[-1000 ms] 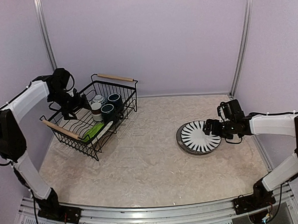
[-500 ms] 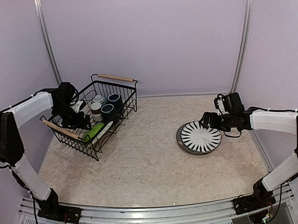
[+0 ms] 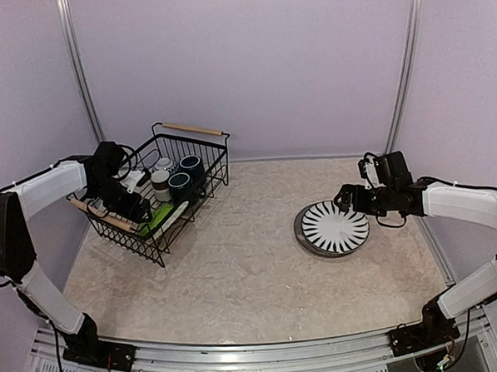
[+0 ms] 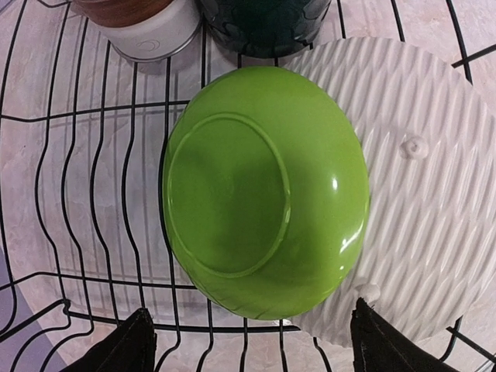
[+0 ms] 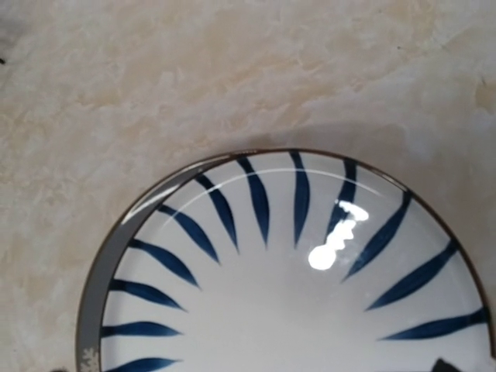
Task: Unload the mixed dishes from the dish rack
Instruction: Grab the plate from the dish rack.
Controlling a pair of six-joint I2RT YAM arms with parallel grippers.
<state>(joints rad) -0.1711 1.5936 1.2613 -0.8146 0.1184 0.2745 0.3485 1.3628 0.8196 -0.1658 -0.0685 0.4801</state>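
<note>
The black wire dish rack (image 3: 198,144) stands at the left. In it lie a green plate (image 3: 156,217), bottom up, on a white ribbed plate (image 3: 177,213), with a dark blue mug (image 3: 191,166), a dark green mug (image 3: 179,185), a white cup with a brown band (image 3: 161,184) and a small bowl (image 3: 164,164). My left gripper (image 3: 138,206) is open inside the rack, its fingertips (image 4: 130,347) straddling the near edge of the green plate (image 4: 263,194) without touching it. My right gripper (image 3: 346,200) is open and empty over the far edge of the striped plate (image 3: 335,228), which rests on the dark grey plate (image 3: 299,230).
The rack has wooden handles at the front left (image 3: 100,214) and the back (image 3: 193,128). The rack wires (image 4: 101,194) run under and around the green plate. Purple walls close the back and sides. The striped plate fills the lower part of the right wrist view (image 5: 294,294).
My left gripper has dropped down into the rack, close over the green plate. My right gripper has risen above the striped plate's far edge.
</note>
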